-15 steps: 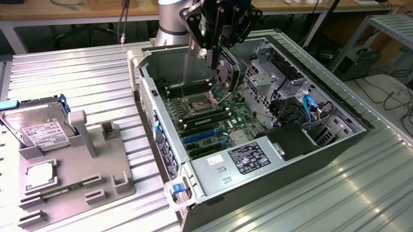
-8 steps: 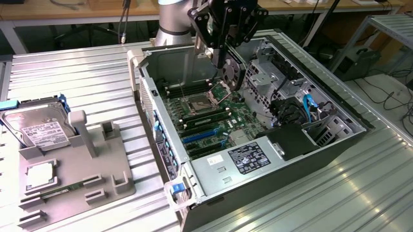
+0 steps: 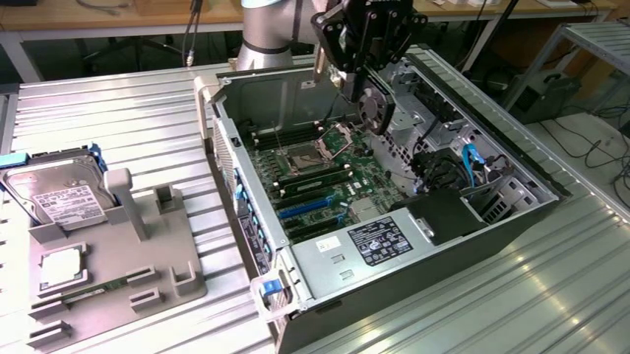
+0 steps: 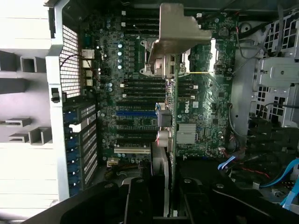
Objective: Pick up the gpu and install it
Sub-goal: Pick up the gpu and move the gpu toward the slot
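Your black two-fingered gripper [image 3: 359,70] is pinching the gpu [image 3: 375,110], a flat green circuit card with a round black fan on one face and a silver metal end bracket. You are holding it on edge above the open grey metal computer case [image 3: 221,140], which lies on its side on the ribbed aluminium table [image 3: 118,110]. In the exterior view the fan faces the camera. The card hangs over the far part of the green motherboard [image 3: 325,181], near the square silver processor socket [image 3: 300,158]. It seems to hang clear of the board, though from this angle you cannot be sure of the gap.

In the wrist view you look down the gpu's thin edge, with the black fingers [image 4: 135,200] pressed in on either side and the silver bracket [image 4: 180,32] at the far end. That edge runs crosswise to the long blue expansion slots [image 4: 135,113], whose ends lie just beside it.

At the exterior view's left, well apart from the case, a grey plastic holder [image 3: 167,284] carries a silver hard drive [image 3: 59,195] with a white label.
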`<state>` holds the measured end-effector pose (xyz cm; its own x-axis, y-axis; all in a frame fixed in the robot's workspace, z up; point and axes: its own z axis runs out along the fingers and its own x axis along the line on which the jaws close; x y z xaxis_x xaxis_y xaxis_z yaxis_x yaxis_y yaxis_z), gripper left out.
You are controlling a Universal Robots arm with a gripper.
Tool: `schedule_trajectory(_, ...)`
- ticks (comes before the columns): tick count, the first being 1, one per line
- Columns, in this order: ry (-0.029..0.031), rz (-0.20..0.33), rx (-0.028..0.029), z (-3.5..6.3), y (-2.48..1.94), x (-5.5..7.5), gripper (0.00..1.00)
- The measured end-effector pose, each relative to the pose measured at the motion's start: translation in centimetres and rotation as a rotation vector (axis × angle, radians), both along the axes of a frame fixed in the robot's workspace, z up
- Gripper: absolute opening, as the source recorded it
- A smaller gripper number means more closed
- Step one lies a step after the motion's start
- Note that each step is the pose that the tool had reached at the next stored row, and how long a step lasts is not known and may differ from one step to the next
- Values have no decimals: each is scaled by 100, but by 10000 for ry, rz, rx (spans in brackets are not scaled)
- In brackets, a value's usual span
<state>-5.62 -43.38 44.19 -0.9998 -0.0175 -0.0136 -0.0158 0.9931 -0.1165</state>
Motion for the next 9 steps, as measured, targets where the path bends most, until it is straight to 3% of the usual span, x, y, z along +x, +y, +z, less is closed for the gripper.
schedule_trajectory(9,0,0,1,-14,0,362,28)
